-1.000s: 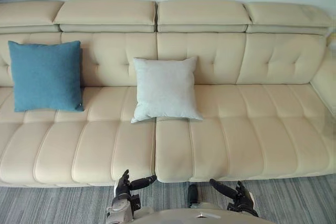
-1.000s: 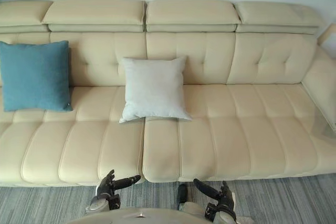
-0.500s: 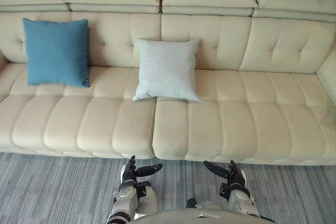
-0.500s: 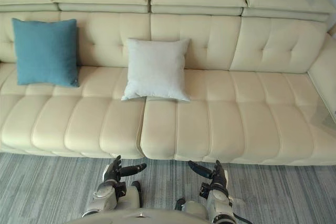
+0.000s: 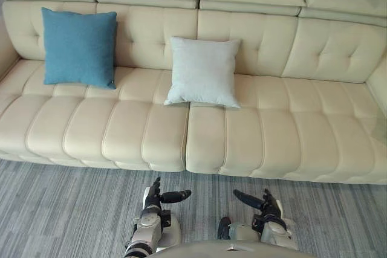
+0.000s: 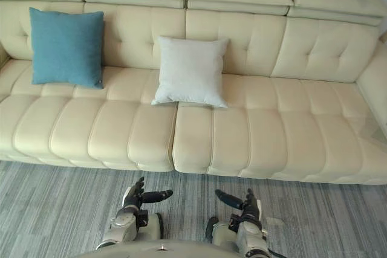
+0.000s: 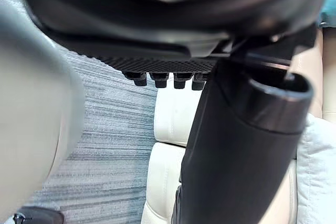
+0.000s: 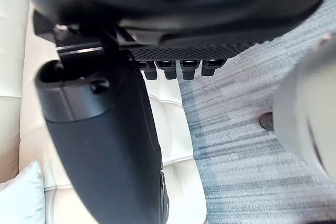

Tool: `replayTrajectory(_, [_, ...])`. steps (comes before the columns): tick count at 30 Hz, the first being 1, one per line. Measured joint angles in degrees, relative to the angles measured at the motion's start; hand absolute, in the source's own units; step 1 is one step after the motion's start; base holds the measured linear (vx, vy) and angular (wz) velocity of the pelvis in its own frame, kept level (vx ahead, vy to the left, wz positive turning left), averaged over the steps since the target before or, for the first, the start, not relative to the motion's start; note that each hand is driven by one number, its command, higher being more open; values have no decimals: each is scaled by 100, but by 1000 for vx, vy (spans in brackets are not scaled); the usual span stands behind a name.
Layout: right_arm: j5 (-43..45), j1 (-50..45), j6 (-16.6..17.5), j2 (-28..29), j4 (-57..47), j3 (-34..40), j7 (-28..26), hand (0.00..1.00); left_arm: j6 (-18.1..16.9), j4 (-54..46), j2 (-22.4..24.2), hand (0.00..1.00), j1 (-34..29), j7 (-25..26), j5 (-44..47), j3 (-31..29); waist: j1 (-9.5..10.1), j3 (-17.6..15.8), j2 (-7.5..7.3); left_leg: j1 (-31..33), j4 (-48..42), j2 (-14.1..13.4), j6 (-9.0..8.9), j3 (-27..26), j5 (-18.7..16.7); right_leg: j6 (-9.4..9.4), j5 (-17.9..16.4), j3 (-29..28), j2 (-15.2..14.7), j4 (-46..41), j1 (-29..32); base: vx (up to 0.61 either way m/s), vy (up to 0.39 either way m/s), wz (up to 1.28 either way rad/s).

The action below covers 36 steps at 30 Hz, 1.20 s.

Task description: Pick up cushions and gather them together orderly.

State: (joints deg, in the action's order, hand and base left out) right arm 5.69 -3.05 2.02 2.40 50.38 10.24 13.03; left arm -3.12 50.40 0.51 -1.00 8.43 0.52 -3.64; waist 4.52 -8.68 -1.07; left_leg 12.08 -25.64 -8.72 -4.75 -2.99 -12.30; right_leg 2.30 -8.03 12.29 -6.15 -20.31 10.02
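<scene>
A blue cushion (image 5: 79, 48) leans upright against the back of the cream sofa (image 5: 290, 143) near its left end. A pale grey cushion (image 5: 204, 72) leans against the backrest near the middle, about a seat's width to the right of the blue one. My left hand (image 5: 156, 200) and right hand (image 5: 266, 205) hang low over the carpet in front of the sofa, well short of both cushions. Both hands are open and hold nothing, thumbs pointing toward each other. A corner of the grey cushion (image 7: 320, 166) shows past my left thumb (image 7: 236, 150) in the left wrist view.
Grey striped carpet (image 5: 60, 209) runs along the sofa's front edge. The sofa's right half (image 6: 314, 125) is bare seat. An armrest of the sofa rises at the far right (image 5: 380, 89).
The whole picture has shifted: the sofa sits higher and more carpet shows, so the camera has moved back. The cushions lie as before; both hands stay low and open.
</scene>
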Motion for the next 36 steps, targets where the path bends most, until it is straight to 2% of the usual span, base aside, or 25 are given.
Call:
replayTrajectory(2, [3,-104,-78,114,53,-24,-74,100,0,67,-80,100,-53,24,-7,-4,-2,98,-19,-153,67,55,39,-269,-75,111,240,-240,3,332,-118,-57,205,-47])
replayTrajectory(4, [12,-124,-76,115,56,8,-77,100,1,126,-81,100,-98,44,-12,-7,-20,185,30,-189,128,100,80,-420,-99,165,437,-385,3,602,-140,-30,127,-44])
replayTrajectory(7, [106,-120,-74,123,55,183,-85,100,4,309,-77,100,-44,46,-113,-6,-61,227,100,-243,210,125,111,-608,-121,213,706,-604,41,1038,-221,5,93,-36])
replayTrajectory(11, [118,-109,-73,129,66,350,-83,100,6,406,-103,100,-23,55,-139,-39,-63,230,100,-418,238,91,120,-879,-133,227,908,-1078,195,1260,-212,73,40,-68])
replayTrajectory(14, [119,-52,-68,121,93,439,-65,100,11,510,-78,100,34,54,-240,-199,-93,230,88,-488,238,25,116,-1087,-143,148,1185,-1504,366,1442,-10,74,-4,-104])
replayTrajectory(15, [119,84,-63,107,227,433,-57,100,11,510,-79,100,35,61,-240,-234,-106,233,86,-500,349,-42,123,-1261,-145,-19,1525,-1364,490,1578,166,24,-52,-162])
replayTrajectory(16, [117,207,-58,115,308,431,-54,100,11,510,-89,100,34,77,-240,-251,-102,237,93,-526,508,-174,166,-1459,-117,-285,1768,-1002,585,1835,209,9,-47,-140])
replayTrajectory(17, [118,266,-62,123,344,434,-50,100,14,511,-104,100,33,81,-240,-261,-104,223,111,-542,562,-237,168,-1634,-113,-423,1762,-651,576,1871,223,-13,-128,-132])
replayTrajectory(18, [112,379,-67,120,448,446,-46,100,38,519,-132,100,24,88,-239,-243,-106,198,107,-648,624,-309,144,-1999,-101,-817,1196,472,455,1322,364,9,-148,-137])
replayTrajectory(19, [106,403,-70,83,590,446,-30,100,93,521,-167,100,-12,83,-238,-199,-107,180,115,-873,643,-331,129,-2365,-93,-937,700,1529,253,955,308,33,-166,-151])
replayTrajectory(20, [102,421,-72,48,671,439,-23,100,106,526,-197,100,-29,83,-238,-176,-123,175,101,-1014,619,-329,122,-2530,-99,-860,613,1850,187,907,217,78,-92,-127])
replayTrajectory(21, [99,417,-72,-27,704,422,-12,100,112,530,-255,100,-29,83,-240,-176,-223,110,199,-1174,621,-299,113,-2498,-104,-782,625,1870,291,914,115,99,-120,-93])
replayTrajectory(23, [76,412,-62,-176,797,387,9,100,88,538,-297,100,6,88,-240,-159,-262,97,233,-1257,660,-326,108,-2391,-111,-733,651,1537,486,1033,83,89,-125,-96])
replayTrajectory(24, [56,499,-77,-265,924,350,9,100,62,551,-390,100,-1,94,-241,-120,-188,101,254,-1343,558,-430,104,-2290,-120,-727,661,1159,696,1173,73,70,-117,-132])
replayTrajectory(25, [53,501,-69,-280,920,353,12,100,63,557,-439,100,-34,93,-241,-118,-173,92,253,-1339,309,-565,92,-2284,-138,-772,544,1134,802,1227,37,101,-172,-149])
replayTrajectory(26, [53,464,-67,-310,923,376,20,100,63,585,-459,100,-63,90,-242,-88,-182,55,280,-1293,-159,-808,124,-2252,-147,-772,426,1385,866,1228,-106,150,-230,-86])
replayTrajectory(27, [53,432,-68,-318,931,391,27,100,63,597,-463,100,-73,90,-243,-51,-185,42,284,-1242,-390,-895,141,-2230,-155,-791,415,1428,890,1212,-150,164,-253,-65])
replayTrajectory(28, [57,368,-83,-393,974,387,45,100,68,623,-470,100,-96,65,-248,48,-220,-55,315,-925,-1440,-1197,322,-1819,-37,-906,349,1336,1073,1205,-335,164,-260,-58])
replayTrajectory(29, [55,324,-77,-465,1020,371,71,100,64,582,-404,100,-84,-15,-222,38,-195,-135,353,-463,-2515,-1305,554,-1257,112,-1009,279,1148,1215,1214,-512,126,-220,-54])
replayTrajectory(30, [56,323,-80,-482,1024,376,85,100,53,565,-411,100,-75,-20,-238,49,-193,-158,364,-374,-2708,-1292,549,-1163,78,-1026,268,1116,1237,1210,-544,142,-179,-62])
replayTrajectory(31, [55,324,-82,-506,1027,381,120,100,-13,502,-412,100,-73,-26,-237,31,-199,-211,356,-101,-3210,-1112,474,-852,-70,-1093,226,932,1293,1206,-638,185,-152,-71])
replayTrajectory(32, [55,323,-81,-496,1034,381,142,100,-58,450,-423,100,-61,-24,-235,16,-180,-260,298,231,-3381,-676,259,-485,-223,-1134,199,704,1302,1239,-733,156,-118,-80])
replayTrajectory(33, [55,321,-88,-483,1036,381,145,100,-65,420,-422,100,-60,-18,-232,7,-173,-267,282,359,-3350,-527,239,-379,-291,-1142,194,617,1308,1266,-763,157,-102,-80])
replayTrajectory(35, [55,337,-94,-463,1085,387,146,100,-64,254,-401,100,-39,-16,-230,12,-141,-351,293,695,-2559,-23,230,-140,-441,-1028,267,285,1398,1529,-1047,174,-72,-72])
replayTrajectory(36, [55,339,-113,-465,1084,390,136,100,-65,236,-392,100,-36,-16,-231,10,-134,-357,295,727,-2283,77,230,-123,-440,-1028,268,195,1415,1575,-1101,204,-32,-75])
